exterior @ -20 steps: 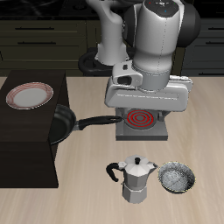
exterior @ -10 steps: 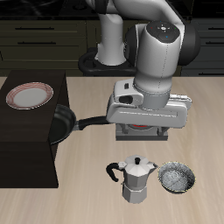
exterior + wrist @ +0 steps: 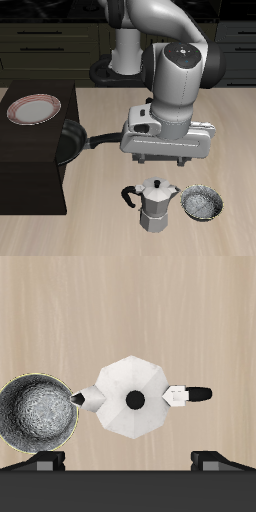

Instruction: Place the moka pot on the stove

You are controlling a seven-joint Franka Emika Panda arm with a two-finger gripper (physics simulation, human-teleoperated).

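Observation:
The silver faceted moka pot (image 3: 156,205) stands upright near the table's front edge, its black handle pointing away from the speckled bowl. In the wrist view the moka pot (image 3: 133,399) is seen from straight above, with its black lid knob in the middle. My gripper (image 3: 165,163) hangs just above and slightly behind the pot, open and empty. Its two fingertips (image 3: 48,461) stand wide apart, not touching the pot. The stove is hidden behind my hand in the exterior view and is out of the wrist view.
A small grey speckled bowl (image 3: 201,203) sits close beside the pot's spout and also shows in the wrist view (image 3: 37,414). A black frying pan (image 3: 70,142) sticks out of the side of a dark cabinet, its handle reaching toward my hand. A red-rimmed plate (image 3: 33,108) lies on that cabinet.
My arm has moved toward the table's front edge and lower, from above the stove toward the moka pot. The stove is now covered by my hand. The pot has not moved.

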